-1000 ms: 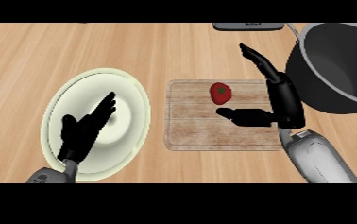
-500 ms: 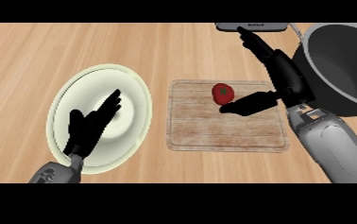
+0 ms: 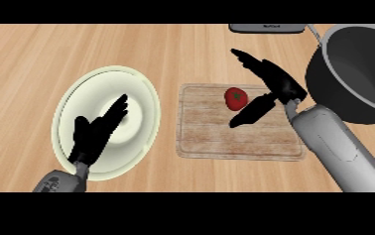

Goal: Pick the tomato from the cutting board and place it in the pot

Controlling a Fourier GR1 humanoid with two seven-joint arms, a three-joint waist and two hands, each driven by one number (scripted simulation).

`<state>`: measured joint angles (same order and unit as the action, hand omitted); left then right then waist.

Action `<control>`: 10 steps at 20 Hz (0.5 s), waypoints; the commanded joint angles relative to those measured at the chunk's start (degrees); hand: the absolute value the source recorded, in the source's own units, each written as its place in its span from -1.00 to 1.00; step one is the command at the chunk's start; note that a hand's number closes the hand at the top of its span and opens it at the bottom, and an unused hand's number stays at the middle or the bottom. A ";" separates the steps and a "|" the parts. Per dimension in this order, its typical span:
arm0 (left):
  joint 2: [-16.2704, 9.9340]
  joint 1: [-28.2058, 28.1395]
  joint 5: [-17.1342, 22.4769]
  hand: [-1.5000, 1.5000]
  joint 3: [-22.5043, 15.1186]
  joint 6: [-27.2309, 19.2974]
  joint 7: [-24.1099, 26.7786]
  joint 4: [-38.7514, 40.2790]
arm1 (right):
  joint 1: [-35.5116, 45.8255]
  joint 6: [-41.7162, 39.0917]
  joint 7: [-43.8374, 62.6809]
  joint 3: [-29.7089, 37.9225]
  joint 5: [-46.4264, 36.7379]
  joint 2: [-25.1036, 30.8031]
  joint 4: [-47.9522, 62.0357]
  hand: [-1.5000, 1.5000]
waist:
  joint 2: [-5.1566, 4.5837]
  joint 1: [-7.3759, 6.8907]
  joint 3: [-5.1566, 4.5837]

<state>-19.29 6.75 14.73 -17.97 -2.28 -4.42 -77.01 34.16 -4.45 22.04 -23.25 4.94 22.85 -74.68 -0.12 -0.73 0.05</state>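
Note:
A red tomato (image 3: 236, 98) with a green stem lies on the upper middle part of the wooden cutting board (image 3: 212, 135). My right hand (image 3: 277, 80) is open just to the right of the tomato, fingers stretched up and to the left, thumb reaching down beside the tomato and close to it. The dark pot (image 3: 344, 75) stands at the right edge, partly cut off. My left hand (image 3: 99, 132) rests open over the pale plate (image 3: 143, 90) at the left.
A grey appliance (image 3: 267, 28) shows at the top edge, next to the pot's handle. Bare wooden counter lies across the upper left and below the board.
My right hand has moved up and to the left over the board, coming closer to the tomato with its fingers spread. The left hand shifted slightly over the plate.

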 commanded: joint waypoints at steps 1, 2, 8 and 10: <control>0.64 0.62 -0.15 0.00 1.42 1.70 -1.09 0.87 | -2.87 -4.32 -4.71 -0.37 -2.96 -0.74 5.13 -1.00 | 0.03 0.44 -0.05; 1.81 -3.26 -2.72 0.00 -0.77 -0.99 -0.17 -3.04 | -0.46 -4.46 -4.35 0.03 -4.38 -1.90 8.50 -1.00 | 0.06 0.07 -0.04; 2.41 -2.68 -3.23 0.00 2.26 1.09 -3.69 -4.59 | -4.61 -1.69 -13.14 4.71 -11.02 -2.68 10.89 -1.00 | 0.15 0.42 -0.04; 1.83 -2.62 -3.82 0.00 4.16 2.24 -5.17 -5.02 | -3.36 -3.05 -14.34 7.19 -12.16 -3.91 12.82 -1.00 | 0.13 0.44 -0.04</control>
<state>-17.36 5.84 12.07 -15.17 -0.85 -7.86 -79.61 31.98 -7.17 11.04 -18.93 -4.43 19.74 -63.67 -0.03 -0.36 0.03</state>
